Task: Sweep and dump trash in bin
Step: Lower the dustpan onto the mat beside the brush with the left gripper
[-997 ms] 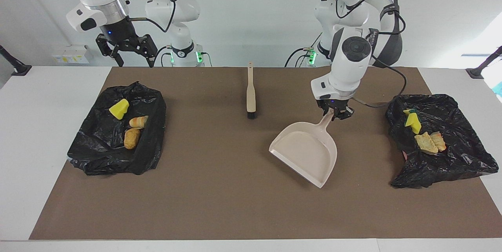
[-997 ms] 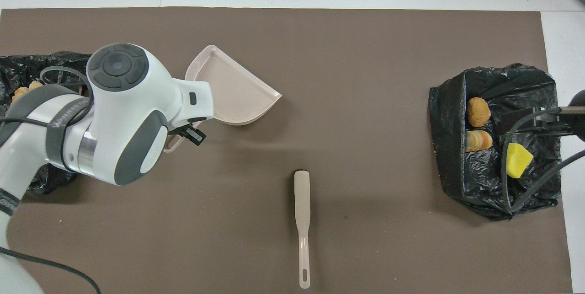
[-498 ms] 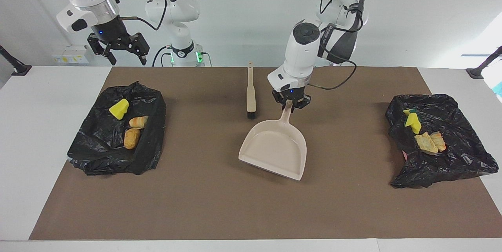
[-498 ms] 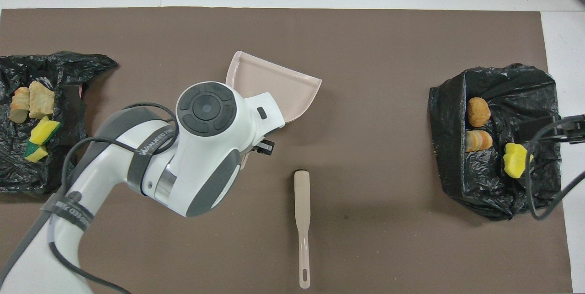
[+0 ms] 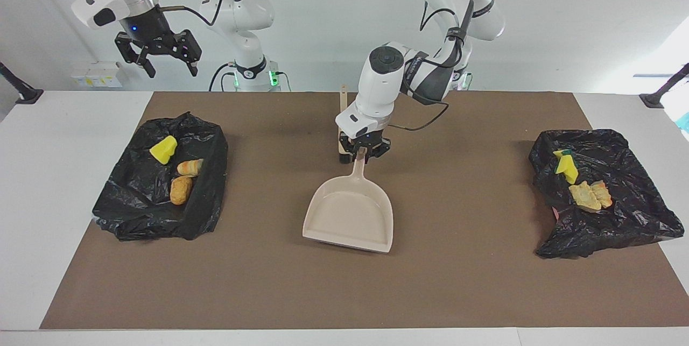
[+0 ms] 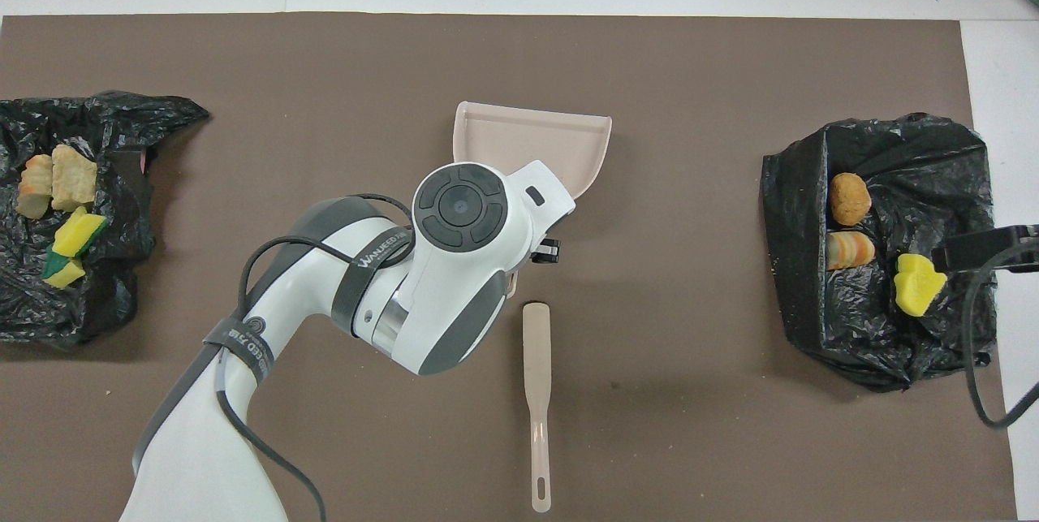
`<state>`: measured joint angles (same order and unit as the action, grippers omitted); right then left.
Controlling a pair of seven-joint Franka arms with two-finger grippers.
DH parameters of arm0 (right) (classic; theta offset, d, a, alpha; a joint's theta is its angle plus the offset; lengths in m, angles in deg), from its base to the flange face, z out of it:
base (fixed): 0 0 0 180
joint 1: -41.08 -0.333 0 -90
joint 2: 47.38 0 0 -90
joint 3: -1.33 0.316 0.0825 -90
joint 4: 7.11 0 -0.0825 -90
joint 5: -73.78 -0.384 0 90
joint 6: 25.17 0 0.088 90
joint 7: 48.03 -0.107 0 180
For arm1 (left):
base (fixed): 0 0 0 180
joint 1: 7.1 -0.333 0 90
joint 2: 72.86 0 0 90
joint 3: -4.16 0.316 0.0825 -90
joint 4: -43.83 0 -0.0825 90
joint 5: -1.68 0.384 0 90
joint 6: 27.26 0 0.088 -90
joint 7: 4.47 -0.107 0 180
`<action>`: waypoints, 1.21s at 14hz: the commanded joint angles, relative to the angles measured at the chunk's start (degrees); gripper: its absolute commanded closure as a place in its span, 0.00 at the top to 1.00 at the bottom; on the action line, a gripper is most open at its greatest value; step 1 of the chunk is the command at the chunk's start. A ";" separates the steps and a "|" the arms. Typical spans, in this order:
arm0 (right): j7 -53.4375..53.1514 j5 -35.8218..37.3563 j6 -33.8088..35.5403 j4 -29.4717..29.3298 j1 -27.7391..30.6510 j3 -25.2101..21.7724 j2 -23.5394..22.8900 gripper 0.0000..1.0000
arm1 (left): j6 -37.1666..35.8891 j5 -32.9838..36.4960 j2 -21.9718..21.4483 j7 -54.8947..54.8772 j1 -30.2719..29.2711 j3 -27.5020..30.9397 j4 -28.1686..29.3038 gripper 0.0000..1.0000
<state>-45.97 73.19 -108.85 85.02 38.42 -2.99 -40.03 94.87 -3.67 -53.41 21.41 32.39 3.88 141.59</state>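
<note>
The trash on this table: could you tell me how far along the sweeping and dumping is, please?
Done: all visible trash lies in the two black bags; the mat shows none. In hand: the left gripper holds the empty dustpan mid-table. Left: setting it down. The right gripper waits, open.

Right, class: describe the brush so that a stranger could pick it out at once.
Start at the brown mat and go to its middle, by the dustpan. The brush lies nearer the robots: a slim beige stick with black bristles, where the dustpan is broad.
</note>
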 commanded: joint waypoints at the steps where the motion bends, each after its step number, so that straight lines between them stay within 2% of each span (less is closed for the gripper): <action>1: 1.36 0.86 0.63 0.68 0.29 0.27 0.65 1.00 | 1.35 0.42 2.95 3.54 4.00 1.43 -1.18 0.00; 4: 1.10 0.60 0.02 0.86 -0.06 0.45 0.91 1.00 | 0.84 4.99 3.49 4.08 4.37 1.34 -0.74 0.00; 5: 1.10 0.60 -0.24 0.94 -0.15 0.45 0.82 1.00 | 0.92 5.08 3.49 4.17 4.29 1.34 -0.65 0.36; 6: 1.10 0.51 -0.42 1.12 -0.15 0.45 0.82 1.00 | 0.92 5.69 3.14 3.74 3.85 1.43 -0.48 0.99; 8: 1.19 0.51 -0.51 1.38 -0.15 0.45 0.91 1.00 | 0.31 5.87 1.39 3.12 2.36 1.60 -0.56 1.00; 15: 1.19 0.51 -0.60 1.74 -0.15 0.45 1.00 1.00 | -3.39 5.26 -2.83 2.06 -8.71 1.78 -1.09 1.00; 17: 1.10 0.51 -0.77 1.74 -0.15 0.45 1.00 1.00 | -3.56 5.35 -4.33 -1.34 -11.34 1.87 -1.09 1.00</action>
<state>-45.97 73.18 -108.84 85.49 38.14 -2.74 -40.03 92.87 1.05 -55.54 22.42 23.00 6.14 140.16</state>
